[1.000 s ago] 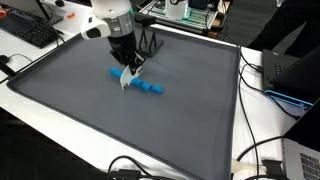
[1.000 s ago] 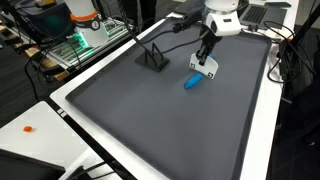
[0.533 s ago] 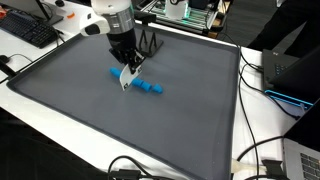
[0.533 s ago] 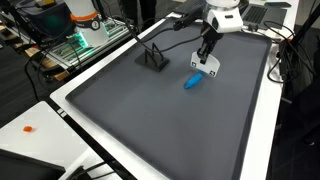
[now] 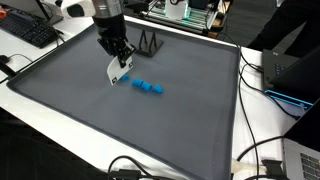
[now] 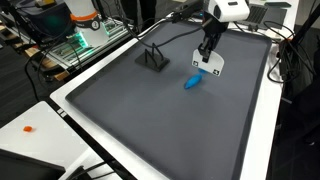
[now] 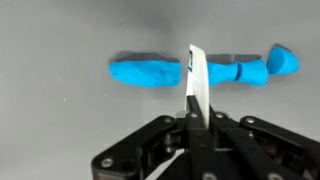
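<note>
My gripper (image 5: 117, 60) is shut on a thin white card (image 5: 118, 72) that hangs edge-down from the jaws. It hovers over a dark grey mat (image 5: 70, 100), just above a row of blue lumps (image 5: 147, 87) and apart from them. In both exterior views the card (image 6: 210, 67) is above the blue lumps (image 6: 192, 82). In the wrist view the card (image 7: 197, 85) stands on edge between the fingers (image 7: 195, 125), with the blue lumps (image 7: 150, 72) lying across the mat behind it.
A black wire stand (image 5: 148, 42) sits at the far edge of the mat, also seen in an exterior view (image 6: 153, 57). A keyboard (image 5: 30, 30), a laptop (image 5: 290, 75) and cables surround the mat. A small orange object (image 6: 30, 128) lies on the white table.
My gripper with the white card has lifted off the blue lumps and shifted sideways along their row. The blue lumps stay in place.
</note>
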Robot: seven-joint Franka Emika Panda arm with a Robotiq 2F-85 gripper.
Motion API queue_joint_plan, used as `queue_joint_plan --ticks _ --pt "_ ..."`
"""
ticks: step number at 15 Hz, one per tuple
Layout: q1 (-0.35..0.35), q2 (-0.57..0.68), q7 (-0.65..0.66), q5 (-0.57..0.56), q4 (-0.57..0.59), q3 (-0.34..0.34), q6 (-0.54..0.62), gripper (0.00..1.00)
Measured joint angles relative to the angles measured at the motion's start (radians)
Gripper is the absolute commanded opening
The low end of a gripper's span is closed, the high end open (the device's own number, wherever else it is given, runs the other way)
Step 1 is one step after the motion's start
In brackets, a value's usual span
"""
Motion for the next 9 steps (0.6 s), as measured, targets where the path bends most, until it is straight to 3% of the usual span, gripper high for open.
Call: queue_joint_plan --ticks 9 --pt "-0.018 -0.004 0.0 -0.011 -0.011 -0.027 0.0 0.01"
